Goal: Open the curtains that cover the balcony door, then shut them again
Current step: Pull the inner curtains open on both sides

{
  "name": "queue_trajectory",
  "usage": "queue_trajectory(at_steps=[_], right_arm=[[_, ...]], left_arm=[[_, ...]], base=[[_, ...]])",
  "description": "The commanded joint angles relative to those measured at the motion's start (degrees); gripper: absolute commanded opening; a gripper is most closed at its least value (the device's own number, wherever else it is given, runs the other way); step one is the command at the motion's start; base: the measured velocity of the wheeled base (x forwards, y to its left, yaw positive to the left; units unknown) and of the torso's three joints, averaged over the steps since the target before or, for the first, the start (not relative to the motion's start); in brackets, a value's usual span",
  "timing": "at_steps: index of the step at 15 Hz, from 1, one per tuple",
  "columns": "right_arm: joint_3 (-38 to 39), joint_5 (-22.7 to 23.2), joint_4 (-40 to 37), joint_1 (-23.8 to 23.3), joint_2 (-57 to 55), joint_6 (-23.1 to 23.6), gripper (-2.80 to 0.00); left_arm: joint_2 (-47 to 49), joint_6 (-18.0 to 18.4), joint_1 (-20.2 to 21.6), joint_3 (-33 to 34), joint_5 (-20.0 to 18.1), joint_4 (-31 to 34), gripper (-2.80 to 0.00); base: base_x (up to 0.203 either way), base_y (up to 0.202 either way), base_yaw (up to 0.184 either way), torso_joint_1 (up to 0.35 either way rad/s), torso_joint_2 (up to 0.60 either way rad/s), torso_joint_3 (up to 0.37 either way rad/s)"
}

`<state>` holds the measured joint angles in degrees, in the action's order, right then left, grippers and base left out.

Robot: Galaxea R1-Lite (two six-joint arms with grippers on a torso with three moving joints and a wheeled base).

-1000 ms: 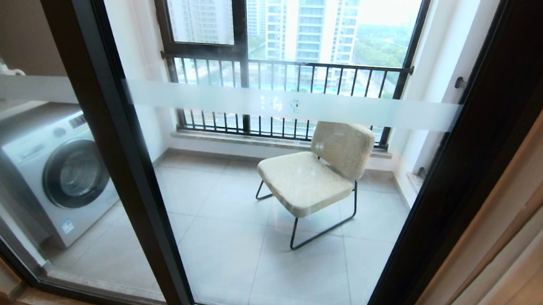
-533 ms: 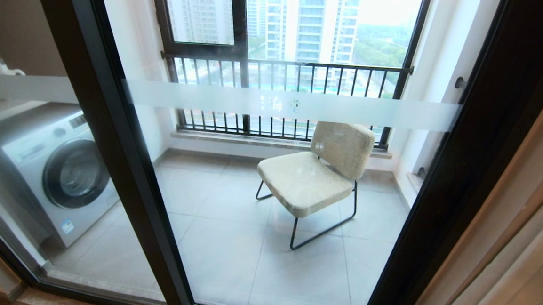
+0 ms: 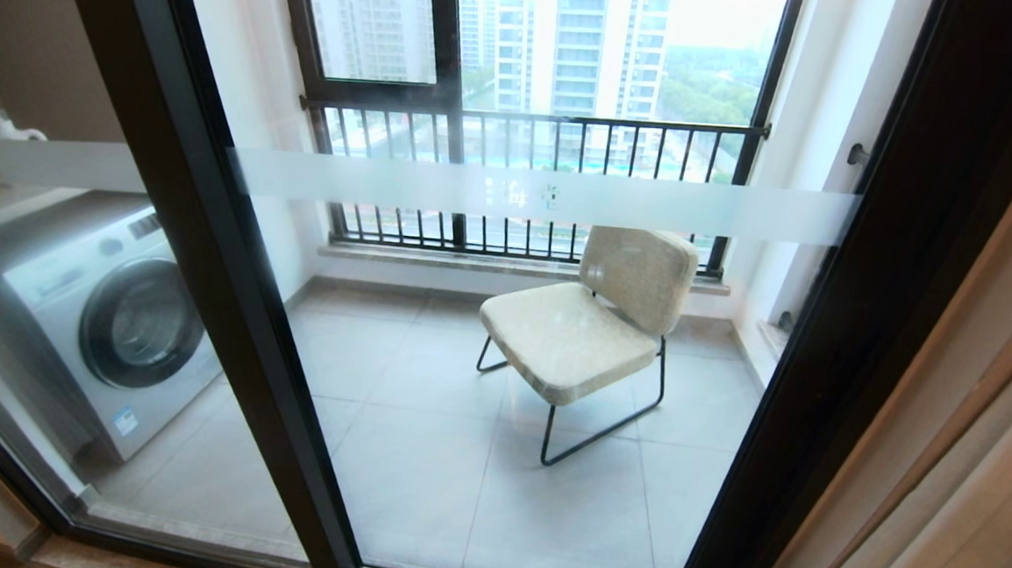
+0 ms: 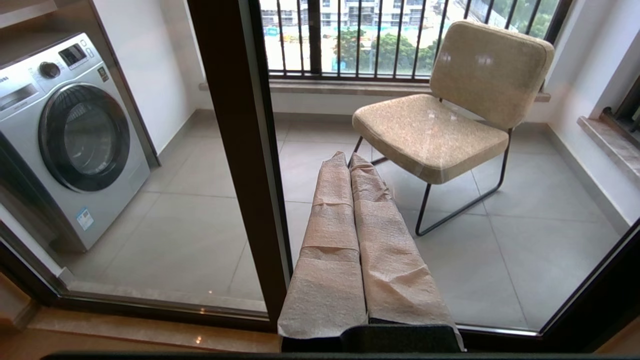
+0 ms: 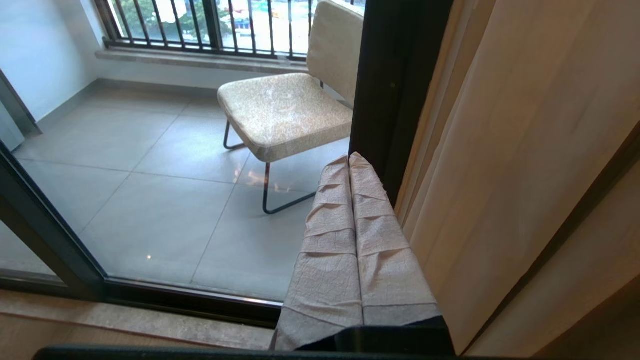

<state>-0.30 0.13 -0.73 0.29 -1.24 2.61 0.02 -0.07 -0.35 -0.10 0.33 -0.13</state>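
Curtains [image 3: 970, 453] are seen gathered at the right of the uncovered balcony door [image 3: 236, 241], grey floor tiles [image 3: 425, 455] beyond, while left gripper [image 4: 348, 159] and right gripper [image 5: 348, 161] are pressed together, empty.

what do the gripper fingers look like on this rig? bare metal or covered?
Covered. In each wrist view, both long fingers are wrapped in wrinkled, pale pinkish-beige textured tape or cloth, with overlapping seams across them. The left gripper and right gripper match: two flat tapering fingers widening toward a black base at the camera. No cables or markings visible. Neither arm appears in the head view.
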Motion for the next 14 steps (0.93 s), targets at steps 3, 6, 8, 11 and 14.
queue_trajectory(at_steps=[3, 6, 8, 11, 14], right_arm=[[0.13, 0.04, 0.29, -0.03, 1.24, -0.94, -2.8], [0.13, 0.04, 0.38, 0.03, 1.24, -0.99, -2.8], [0.13, 0.04, 0.38, -0.03, 1.24, -1.03, -2.8], [0.13, 0.04, 0.38, 0.0, 1.18, -1.03, -2.8], [0.13, 0.04, 0.38, -0.03, 1.24, -1.03, -2.8]], left_arm=[[-0.02, -0.01, 0.0, 0.01, 0.11, -0.04, -2.8], [-0.02, -0.01, 0.0, 0.01, 0.08, -0.04, -2.8], [-0.02, -0.01, 0.0, 0.01, 0.02, -0.04, -2.8], [-0.02, -0.01, 0.0, 0.01, 0.02, -0.04, -2.8], [-0.02, -0.01, 0.0, 0.01, 0.02, -0.04, -2.8]], base=[[0.0, 0.0, 0.0, 0.0, 0.0, 0.0], [0.0, 0.0, 0.0, 0.0, 0.0, 0.0], [0.0, 0.0, 0.0, 0.0, 0.0, 0.0], [0.0, 0.0, 0.0, 0.0, 0.0, 0.0], [0.0, 0.0, 0.0, 0.0, 0.0, 0.0]])
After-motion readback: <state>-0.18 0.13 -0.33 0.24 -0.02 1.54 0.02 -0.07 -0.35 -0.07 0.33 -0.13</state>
